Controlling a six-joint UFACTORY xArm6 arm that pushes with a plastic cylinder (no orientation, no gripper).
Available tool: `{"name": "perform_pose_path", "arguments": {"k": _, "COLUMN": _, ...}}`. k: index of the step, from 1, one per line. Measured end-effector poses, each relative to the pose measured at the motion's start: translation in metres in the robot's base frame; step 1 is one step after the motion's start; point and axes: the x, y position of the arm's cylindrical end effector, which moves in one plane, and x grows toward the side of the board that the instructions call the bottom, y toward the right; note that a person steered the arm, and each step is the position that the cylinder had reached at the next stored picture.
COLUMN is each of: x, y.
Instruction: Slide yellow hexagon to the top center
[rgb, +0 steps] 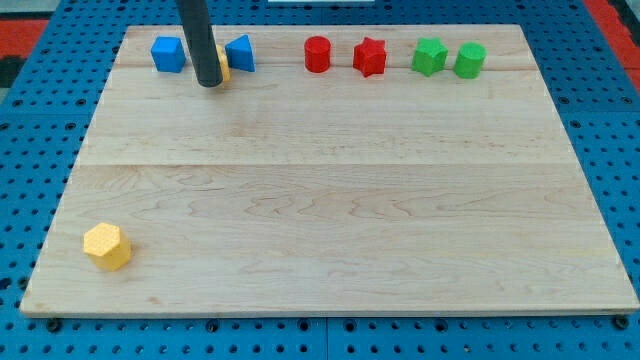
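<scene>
Pale wood makes up the board (330, 200) you are working on, a broad light-grained top that fills most of the view and rests on a blue pegboard surface (40, 150) showing round its edges. Your next largest thing is the dark rod, coming down from the view's top at upper left, and you can see my tip (209, 84) set on the board near its top edge; you have no jaws or gripper to open or close, only this rod, and it holds nothing. Along the view's top runs a row of blocks. At its left you have a blue cube (168, 54), then the rod, then a blue block with a slanted, wedge-like outline (241, 53); my tip sits between these two, slightly below them. You can also make out a sliver of a small yellow block (225, 70) just beside the rod on its right, mostly hidden, so its shape cannot be told. Further to the view's right you have a red cylinder (317, 54), a red star (369, 57), a green star-like block (429, 56) and a green cylinder (469, 60). Your yellow hexagon (107, 246) lies alone at the view's lower left corner of the board, well apart from my tip and the row.
</scene>
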Motion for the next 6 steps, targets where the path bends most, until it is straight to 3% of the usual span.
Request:
{"name": "perform_pose_path", "arguments": {"k": 2, "x": -0.016, "y": 0.0}}
{"name": "perform_pose_path", "arguments": {"k": 3, "x": 0.07, "y": 0.009}}
{"name": "perform_pose_path", "arguments": {"k": 4, "x": 0.194, "y": 0.064}}
{"name": "perform_pose_path", "arguments": {"k": 5, "x": 0.293, "y": 0.033}}
{"name": "perform_pose_path", "arguments": {"k": 6, "x": 0.296, "y": -0.096}}
